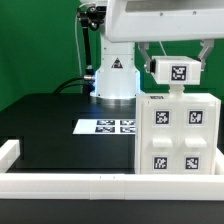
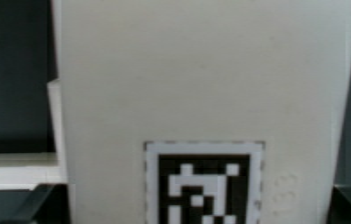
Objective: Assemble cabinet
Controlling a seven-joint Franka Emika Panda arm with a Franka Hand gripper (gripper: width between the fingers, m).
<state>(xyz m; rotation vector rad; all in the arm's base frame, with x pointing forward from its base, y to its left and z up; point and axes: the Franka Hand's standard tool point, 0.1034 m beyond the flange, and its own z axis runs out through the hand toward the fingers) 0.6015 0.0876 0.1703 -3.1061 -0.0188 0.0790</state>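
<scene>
Hand (image 1: 177, 64) hangs over the cabinet, at the exterior view's right. Fingers spread wide, one down each side of a small white block (image 1: 177, 72) that shows one black-and-white tag toward the camera. Fingers lie close along the block's sides; whether they actually pinch it, I cannot tell.

The block sits right at the cabinet's top edge, toward its rear. I can't make out whether it rests there or is just clear of it.

Cabinet (image 1: 180, 135): a white boxy unit standing upright on the black counter (image 1: 55, 125), up against the front rail. Four tags on its near face, two over two.

Wrist view: the block (image 2: 198, 90) fills nearly the whole picture, a plain white face with its tag (image 2: 202, 185) partly cut off at the frame edge. Dark fingers (image 2: 26, 208) show just outside the block's edges. Very close, soft focus.

Around:
- Marker board (image 1: 110, 126) lies flat on the counter, to the exterior view's left of the cabinet, close but apart from it.
- Arm base (image 1: 113, 78) stands behind the board, with dark cables (image 1: 84, 45) running up beside it.
- Low white rail (image 1: 70, 183) runs along the counter's front and turns up its left side.
- Green backdrop behind.

Nothing sits between the hand and the cabinet top except the block.
</scene>
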